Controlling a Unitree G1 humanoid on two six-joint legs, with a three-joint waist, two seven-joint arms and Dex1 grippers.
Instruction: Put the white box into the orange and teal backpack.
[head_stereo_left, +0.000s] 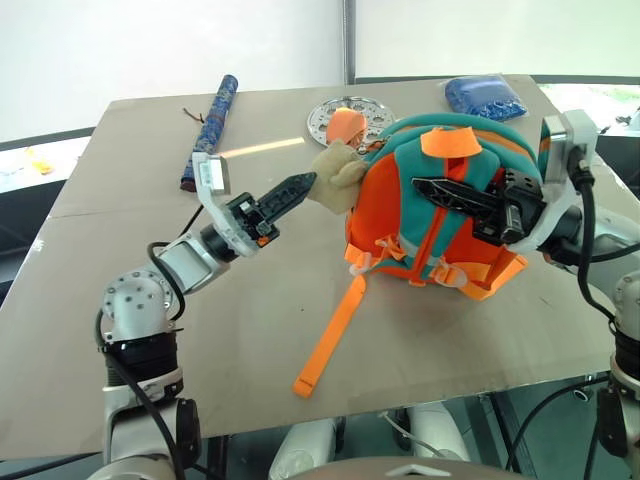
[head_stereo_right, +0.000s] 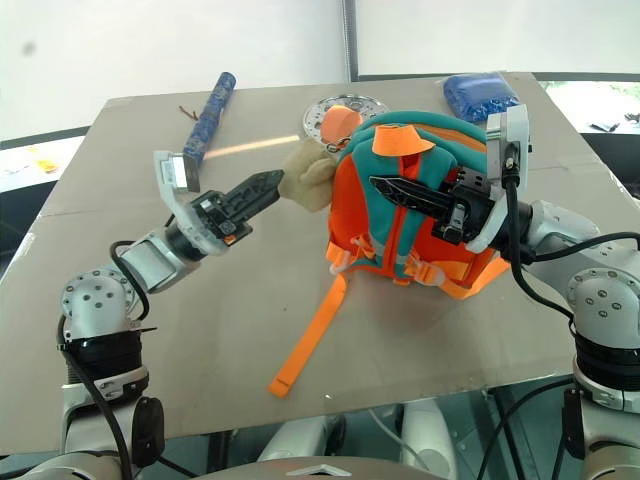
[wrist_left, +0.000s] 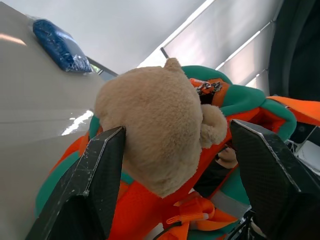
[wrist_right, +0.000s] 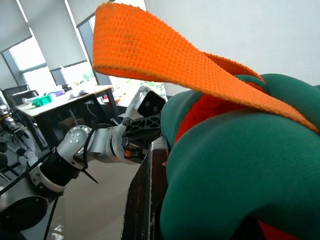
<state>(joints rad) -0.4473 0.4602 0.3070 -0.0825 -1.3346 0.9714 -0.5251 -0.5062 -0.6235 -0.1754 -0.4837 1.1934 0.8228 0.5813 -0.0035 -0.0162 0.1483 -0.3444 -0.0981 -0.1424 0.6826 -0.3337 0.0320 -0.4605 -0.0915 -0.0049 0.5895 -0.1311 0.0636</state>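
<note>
The left gripper stands wide around the plush toy. The right gripper, closed, pinches the orange and teal backpack upright on the desk. I see no white box, so it's likely already inside.

The small orange and teal backpack is standing right of centre on the flat brown surface, the round perforated metal plate lying behind it.
</note>
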